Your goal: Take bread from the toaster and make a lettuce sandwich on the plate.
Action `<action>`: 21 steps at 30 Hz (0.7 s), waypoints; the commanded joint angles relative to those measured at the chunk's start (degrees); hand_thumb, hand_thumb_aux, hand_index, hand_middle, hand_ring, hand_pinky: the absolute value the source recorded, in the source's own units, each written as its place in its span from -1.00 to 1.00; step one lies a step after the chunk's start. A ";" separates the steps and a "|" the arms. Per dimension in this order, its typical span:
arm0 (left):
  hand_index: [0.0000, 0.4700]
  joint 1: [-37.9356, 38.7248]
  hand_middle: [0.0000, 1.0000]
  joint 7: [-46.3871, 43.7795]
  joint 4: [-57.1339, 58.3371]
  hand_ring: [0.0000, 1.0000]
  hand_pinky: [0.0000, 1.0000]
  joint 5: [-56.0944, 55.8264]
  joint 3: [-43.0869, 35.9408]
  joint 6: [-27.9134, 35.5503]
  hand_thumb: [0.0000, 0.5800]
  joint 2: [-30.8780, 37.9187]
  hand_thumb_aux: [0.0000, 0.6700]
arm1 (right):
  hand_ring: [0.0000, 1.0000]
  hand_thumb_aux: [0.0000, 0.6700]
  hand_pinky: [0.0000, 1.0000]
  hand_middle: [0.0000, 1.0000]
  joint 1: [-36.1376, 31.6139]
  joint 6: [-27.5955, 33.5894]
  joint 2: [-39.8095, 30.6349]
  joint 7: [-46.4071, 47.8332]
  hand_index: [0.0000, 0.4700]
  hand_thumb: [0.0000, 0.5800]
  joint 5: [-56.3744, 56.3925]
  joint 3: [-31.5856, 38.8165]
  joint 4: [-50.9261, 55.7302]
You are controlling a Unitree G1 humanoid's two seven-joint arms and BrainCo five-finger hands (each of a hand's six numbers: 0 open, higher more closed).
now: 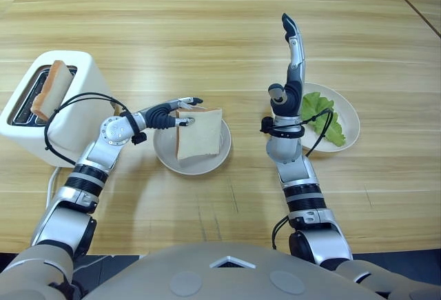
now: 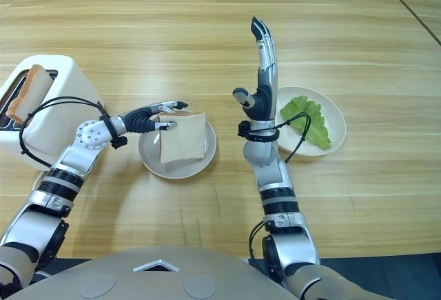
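Reaching over a nearly square slice of bread (image 1: pixel 200 134) by its far left corner, the left hand (image 1: pixel 167 114) is holding it between thumb and fingers at the brown crust. The slice is tilted over the round white plate (image 1: pixel 167 154), its pale soft face looking up toward the robot, its slightly longer side running away from the robot. A second slice (image 1: pixel 52 90) is standing in the smooth white toaster (image 1: pixel 83 72). The right hand (image 1: pixel 293 65) is staying open and empty, fingers straight, beside another plate (image 1: pixel 348 117) carrying ruffled green lettuce (image 1: pixel 324 117).

The toaster (image 2: pixel 76 79) runs off the right eye view's left edge.
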 commanded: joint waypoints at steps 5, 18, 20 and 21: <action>-1.00 0.16 -1.00 2.31 -0.60 -1.00 -1.00 4.35 0.20 0.55 -1.00 0.56 -1.00 | -1.00 -1.00 -1.00 -1.00 -0.83 -0.14 -0.99 -0.33 -1.00 -1.00 -0.27 -0.08 0.72; -1.00 3.48 -1.00 9.96 -12.56 -1.00 -1.00 13.90 4.00 5.92 -1.00 4.77 -1.00 | -1.00 -1.00 -1.00 -1.00 -1.07 2.74 -9.52 -2.00 -1.00 -1.00 -4.88 -4.76 0.60; -1.00 4.74 -1.00 12.87 -18.82 -1.00 -1.00 12.78 7.60 7.51 -1.00 4.02 -1.00 | -1.00 -1.00 -1.00 -1.00 -1.93 9.20 -14.15 -4.06 -1.00 -1.00 -11.43 -5.28 3.57; -1.00 5.36 -1.00 14.75 -22.82 -1.00 -1.00 10.75 10.16 8.38 -1.00 2.79 -1.00 | -1.00 -1.00 -1.00 -1.00 -2.48 13.54 -17.32 -4.80 -1.00 -1.00 -15.92 -4.54 5.97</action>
